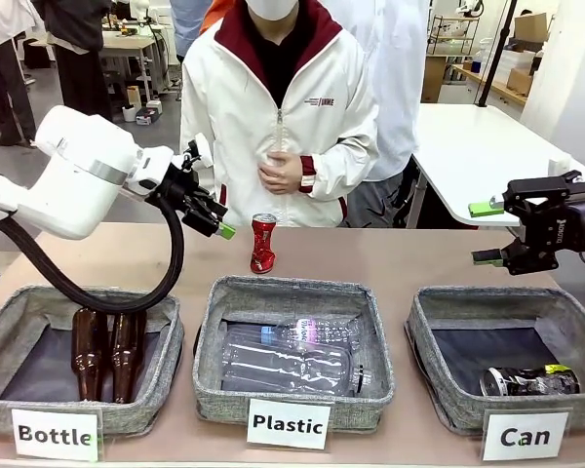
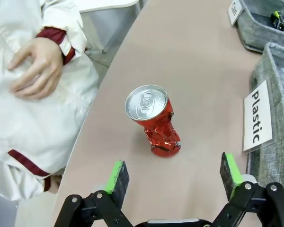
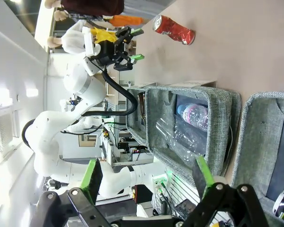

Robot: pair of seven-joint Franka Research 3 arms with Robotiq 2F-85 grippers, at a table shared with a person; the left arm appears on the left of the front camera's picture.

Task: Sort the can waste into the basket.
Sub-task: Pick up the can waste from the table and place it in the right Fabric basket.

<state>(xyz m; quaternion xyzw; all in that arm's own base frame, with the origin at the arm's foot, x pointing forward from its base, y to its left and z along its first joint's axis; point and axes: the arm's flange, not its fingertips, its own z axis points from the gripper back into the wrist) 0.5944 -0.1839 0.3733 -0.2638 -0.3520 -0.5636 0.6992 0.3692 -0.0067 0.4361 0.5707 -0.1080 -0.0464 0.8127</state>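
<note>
my left claw [image 2: 174, 175] is spread wide and holds nothing. its green pads [image 2: 114, 172] stand either side of the line to the crushed red can [image 2: 154, 120], which sits just ahead of them and touches neither. i take that as an approach lined up for a pinch across the dented body, jaws kept broad so the crumpled sides clear them on the way in. the can stands leaning on the bare counter [image 1: 390, 253], silver top up, at the far middle, beyond the plastic basket [image 1: 292, 291] and near the person, so it has to travel right and nearer to reach the can basket [image 1: 439, 304]. a black can [image 1: 528, 380] lies on its side in the near right of that basket, so i judge the sorting about half done. the left arm comes in from the left, raised off the counter, wrist bent so the claw points down and rightward at the can. my right claw [image 1: 487, 232] also stands wide and empty, held level above the far right of the counter, pointing left and clear of the route. the person's hand [image 2: 35, 68] rests against the jacket, off the counter.
</note>
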